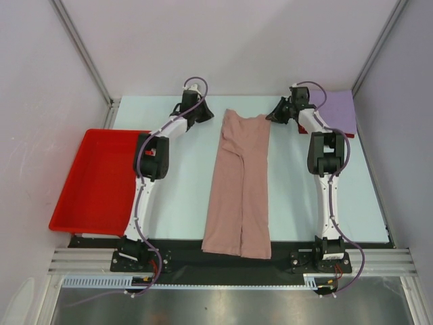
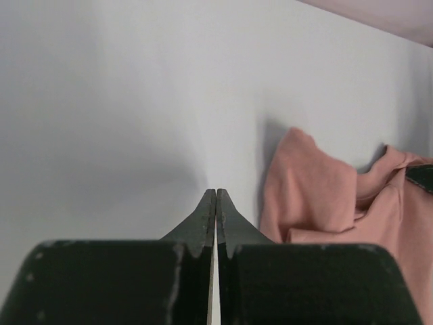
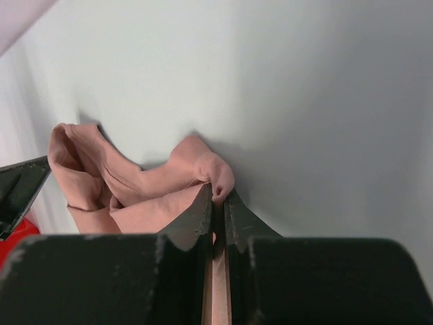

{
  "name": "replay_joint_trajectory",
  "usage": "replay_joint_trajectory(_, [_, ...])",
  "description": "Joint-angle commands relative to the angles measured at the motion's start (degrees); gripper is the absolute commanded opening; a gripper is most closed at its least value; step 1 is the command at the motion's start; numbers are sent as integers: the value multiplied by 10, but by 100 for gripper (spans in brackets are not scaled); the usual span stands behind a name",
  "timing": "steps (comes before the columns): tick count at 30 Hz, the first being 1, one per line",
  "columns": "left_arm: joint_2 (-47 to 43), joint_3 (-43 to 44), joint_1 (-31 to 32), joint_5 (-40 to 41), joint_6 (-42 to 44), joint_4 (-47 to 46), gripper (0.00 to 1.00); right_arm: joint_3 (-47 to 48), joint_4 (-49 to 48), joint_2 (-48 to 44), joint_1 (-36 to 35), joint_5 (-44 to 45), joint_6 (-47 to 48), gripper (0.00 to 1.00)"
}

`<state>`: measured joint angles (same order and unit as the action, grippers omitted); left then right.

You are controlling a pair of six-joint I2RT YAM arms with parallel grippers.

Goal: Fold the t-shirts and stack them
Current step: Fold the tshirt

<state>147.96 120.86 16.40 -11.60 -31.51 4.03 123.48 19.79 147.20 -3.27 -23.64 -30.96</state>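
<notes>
A dusty-pink t-shirt (image 1: 240,183), folded into a long strip, lies down the middle of the table. At its far right corner my right gripper (image 1: 275,112) is shut on a bunched bit of pink cloth (image 3: 215,177), which shows between the fingertips of that gripper (image 3: 218,196). My left gripper (image 1: 205,114) sits just left of the far left corner. In the left wrist view this gripper (image 2: 216,194) is shut with nothing in it, and the pink t-shirt (image 2: 318,203) lies apart to its right. A folded lavender t-shirt (image 1: 338,110) rests at the back right.
A red plastic tray (image 1: 95,179) stands at the table's left side beside the left arm. A sliver of red (image 1: 348,135) shows under the lavender shirt's near edge. Walls and metal posts close in the back and both sides.
</notes>
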Motion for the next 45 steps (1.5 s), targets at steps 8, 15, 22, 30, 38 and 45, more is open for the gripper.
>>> replay_joint_trajectory(8, [-32,27,-1,-3,5,-15,32,79,-2,36,12,-22,30,43])
replay_joint_trajectory(15, [33,88,1,-118,-29,-97,77,65,17,13,13,-28,27,64])
replay_joint_trajectory(22, [57,105,27,-102,-57,-100,74,9,52,-64,3,19,49,66])
replay_joint_trajectory(30, [-33,8,29,9,-23,-98,75,42,188,-147,-35,155,161,86])
replay_joint_trajectory(38, [-161,-78,11,68,-20,-78,78,91,225,-138,-143,207,206,72])
replay_joint_trajectory(45, [-150,-62,-3,3,-22,-61,68,141,208,-91,-190,173,164,55])
